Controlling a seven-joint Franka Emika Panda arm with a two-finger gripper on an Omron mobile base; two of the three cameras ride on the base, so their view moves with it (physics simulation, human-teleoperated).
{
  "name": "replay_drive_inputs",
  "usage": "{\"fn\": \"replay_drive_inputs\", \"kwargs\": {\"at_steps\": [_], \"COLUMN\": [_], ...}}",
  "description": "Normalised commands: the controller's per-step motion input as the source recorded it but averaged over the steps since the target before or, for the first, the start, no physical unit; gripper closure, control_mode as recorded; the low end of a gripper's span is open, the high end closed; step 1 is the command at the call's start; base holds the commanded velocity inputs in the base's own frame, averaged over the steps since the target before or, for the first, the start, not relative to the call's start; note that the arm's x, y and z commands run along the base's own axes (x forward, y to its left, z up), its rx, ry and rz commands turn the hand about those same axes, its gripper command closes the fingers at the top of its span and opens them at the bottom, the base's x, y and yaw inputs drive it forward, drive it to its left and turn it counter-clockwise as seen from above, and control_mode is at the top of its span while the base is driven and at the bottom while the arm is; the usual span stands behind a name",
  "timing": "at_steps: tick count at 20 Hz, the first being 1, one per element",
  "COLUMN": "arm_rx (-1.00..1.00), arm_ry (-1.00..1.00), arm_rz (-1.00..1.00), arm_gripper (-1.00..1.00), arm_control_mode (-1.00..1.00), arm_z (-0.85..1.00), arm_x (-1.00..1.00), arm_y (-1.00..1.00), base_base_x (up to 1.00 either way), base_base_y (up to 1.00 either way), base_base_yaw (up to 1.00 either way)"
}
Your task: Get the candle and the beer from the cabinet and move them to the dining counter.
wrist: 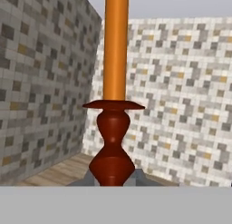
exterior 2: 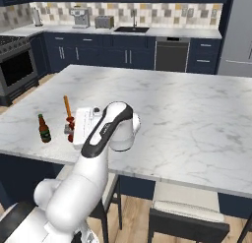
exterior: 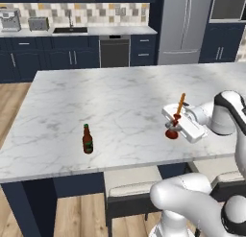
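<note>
My gripper (exterior: 174, 121) is shut on the candle (exterior: 179, 106), an orange taper on a dark red-brown holder. It holds the candle by the holder's stem, slightly tilted, with the base in the air above the dining counter (exterior: 120, 94) near its front right. In the right base view the candle (exterior 2: 67, 106) and gripper (exterior 2: 69, 125) are at the counter's (exterior 2: 172, 104) front left. The hand view has the candle (wrist: 115, 46) close up and upright. The beer (exterior: 87, 139), a brown bottle with a green cap, stands free on the counter to the left, also seen as the beer (exterior 2: 44, 129). The cabinet is out of view.
Pale stools (exterior: 132, 189) are tucked under the counter's near edge. Behind the island run navy base cabinets with a sink (exterior: 70, 29), a dishwasher (exterior: 114, 51) and a steel fridge (exterior: 185, 25). A range (exterior 2: 17, 65) stands at the left.
</note>
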Motion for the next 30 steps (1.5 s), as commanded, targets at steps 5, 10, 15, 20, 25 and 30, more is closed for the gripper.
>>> {"fn": "replay_drive_inputs", "kwargs": {"at_steps": [5, 10, 15, 20, 25, 30], "arm_rx": [0.0, 0.01, 0.01, 0.0, 0.0, 0.0], "arm_ry": [-0.02, -0.02, -0.01, -0.04, -0.08, -0.11], "arm_rz": [0.0, 0.0, -0.01, -0.05, -0.04, -0.02], "arm_gripper": [1.0, 1.0, 1.0, 1.0, 1.0, 1.0], "arm_control_mode": [-1.0, -1.0, -1.0, -1.0, -1.0, -1.0], "arm_z": [-0.6, -0.62, -0.57, -0.46, -0.31, -0.19], "arm_x": [0.79, 0.66, 0.43, 0.28, 0.25, 0.33], "arm_y": [0.07, 0.19, 0.25, 0.27, 0.22, 0.13], "base_base_x": [0.0, 0.0, 0.0, 0.0, 0.0, 0.0], "base_base_y": [0.0, 0.0, 0.0, 0.0, 0.0, 0.0], "base_base_yaw": [0.0, 0.0, 0.0, 0.0, 0.0, 0.0]}}
